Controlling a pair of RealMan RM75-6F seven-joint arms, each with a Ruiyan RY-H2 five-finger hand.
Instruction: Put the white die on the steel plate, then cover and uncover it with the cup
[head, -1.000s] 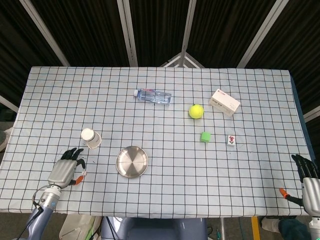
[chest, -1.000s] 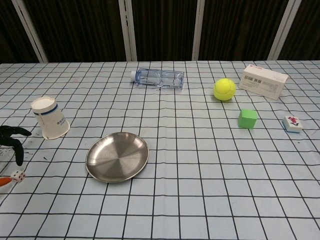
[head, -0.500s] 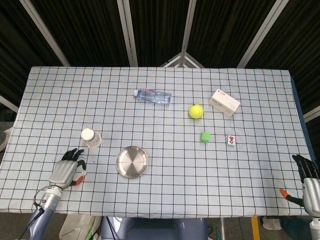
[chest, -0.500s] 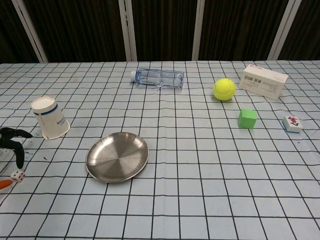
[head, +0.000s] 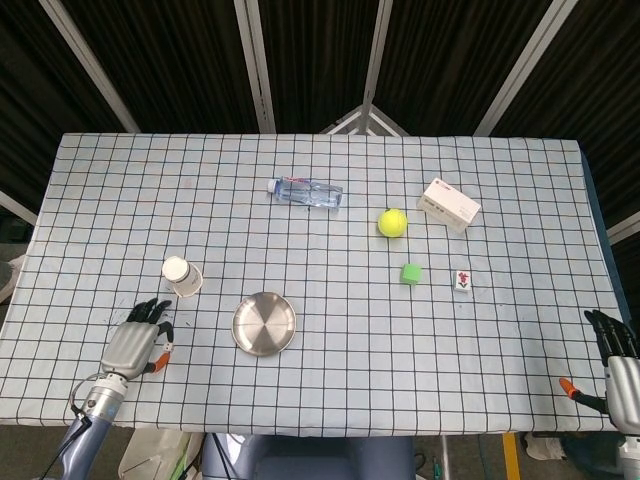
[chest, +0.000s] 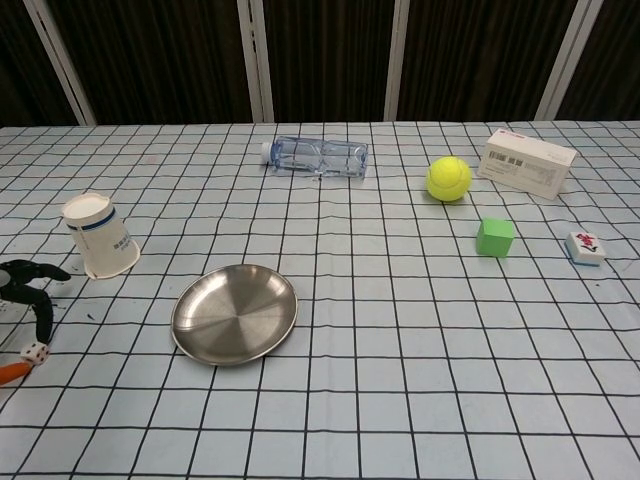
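Note:
The white die (chest: 35, 351) lies on the tablecloth near the front left edge and shows as a small speck (head: 167, 347) in the head view. My left hand (head: 131, 344) sits right beside it, with a dark finger (chest: 43, 312) curving down over it and the orange thumb tip (chest: 12, 372) just below it; the die rests on the cloth. The steel plate (chest: 235, 313) lies empty to the right of the die. The white paper cup (chest: 99, 235) stands upside down behind the hand. My right hand (head: 618, 352) rests empty at the front right corner.
A clear water bottle (chest: 318, 155) lies on its side at the back. Right of centre are a yellow tennis ball (chest: 448, 178), a white box (chest: 528, 163), a green cube (chest: 495, 237) and a small mahjong tile (chest: 586, 246).
My left hand has crept slightly toward the front edge, and its finger and thumb have drawn closer around the die. The die and the right hand have not moved.

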